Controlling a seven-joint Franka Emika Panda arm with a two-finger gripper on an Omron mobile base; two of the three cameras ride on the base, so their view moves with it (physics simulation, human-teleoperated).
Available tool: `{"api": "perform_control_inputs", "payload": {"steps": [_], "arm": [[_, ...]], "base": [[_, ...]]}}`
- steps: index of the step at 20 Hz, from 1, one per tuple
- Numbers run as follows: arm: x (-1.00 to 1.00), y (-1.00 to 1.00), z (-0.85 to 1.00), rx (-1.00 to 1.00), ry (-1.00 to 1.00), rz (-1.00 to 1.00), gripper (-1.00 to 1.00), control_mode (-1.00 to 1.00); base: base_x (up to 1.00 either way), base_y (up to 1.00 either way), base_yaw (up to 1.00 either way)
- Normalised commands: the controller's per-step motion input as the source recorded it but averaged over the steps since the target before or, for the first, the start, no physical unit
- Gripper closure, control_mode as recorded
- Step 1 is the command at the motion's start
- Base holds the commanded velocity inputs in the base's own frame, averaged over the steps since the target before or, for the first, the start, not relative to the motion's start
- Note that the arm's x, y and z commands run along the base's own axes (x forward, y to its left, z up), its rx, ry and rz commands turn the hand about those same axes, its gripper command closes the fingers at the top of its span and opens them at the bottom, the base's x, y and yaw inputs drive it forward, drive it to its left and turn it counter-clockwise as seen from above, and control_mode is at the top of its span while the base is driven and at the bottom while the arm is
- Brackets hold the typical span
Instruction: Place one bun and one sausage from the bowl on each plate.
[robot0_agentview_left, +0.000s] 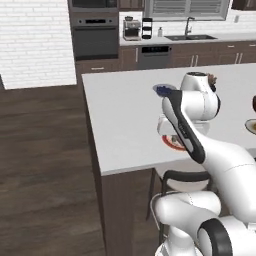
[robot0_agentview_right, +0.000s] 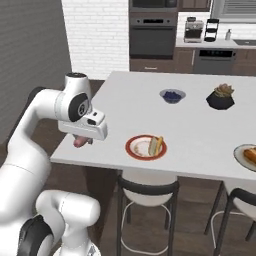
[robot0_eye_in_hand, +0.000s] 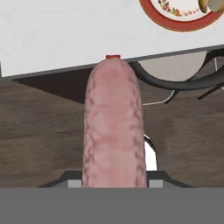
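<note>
My gripper (robot0_agentview_right: 82, 140) hangs just off the counter's near left corner, shut on a pink sausage (robot0_eye_in_hand: 114, 131). In the hand view the sausage stands up the middle and hides most of the fingers. The white plate with the orange-red rim (robot0_agentview_right: 135, 148) lies near the front edge, to the right of the gripper, with a bun (robot0_agentview_right: 156, 145) on it. The pale grey plate (robot0_agentview_right: 241, 153) sits at the right edge, with orange-brown food on it, cut off by the frame. A dark reddish sliver at the right edge of the left base view looks like the bowl (robot0_agentview_left: 254, 103).
A small grey bowl of blue berries (robot0_agentview_right: 172, 95) and a black plant pot (robot0_agentview_right: 220, 98) stand farther back on the white counter (robot0_agentview_right: 120, 100). Black-framed stools (robot0_agentview_right: 147, 187) stand under the counter's front edge. Wooden floor lies below the gripper.
</note>
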Motion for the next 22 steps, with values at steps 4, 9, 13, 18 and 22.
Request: {"api": "perform_control_inputs", "payload": {"steps": [4, 9, 13, 18, 22], "arm": [[0.00, 0.00, 0.00, 0.00, 0.00, 0.00, 1.00, 1.00], [0.00, 0.00, 0.00, 0.00, 0.00, 0.00, 1.00, 1.00], [0.00, 0.00, 0.00, 0.00, 0.00, 0.00, 1.00, 1.00], [0.00, 0.00, 0.00, 0.00, 0.00, 0.00, 1.00, 1.00], [0.00, 0.00, 0.00, 0.00, 0.00, 0.00, 1.00, 1.00]], "base": [[0.34, 0.30, 0.00], [0.29, -0.35, 0.00], [0.21, -0.61, 0.00], [0.23, -0.56, 0.00], [0.43, -0.22, 0.00]]}}
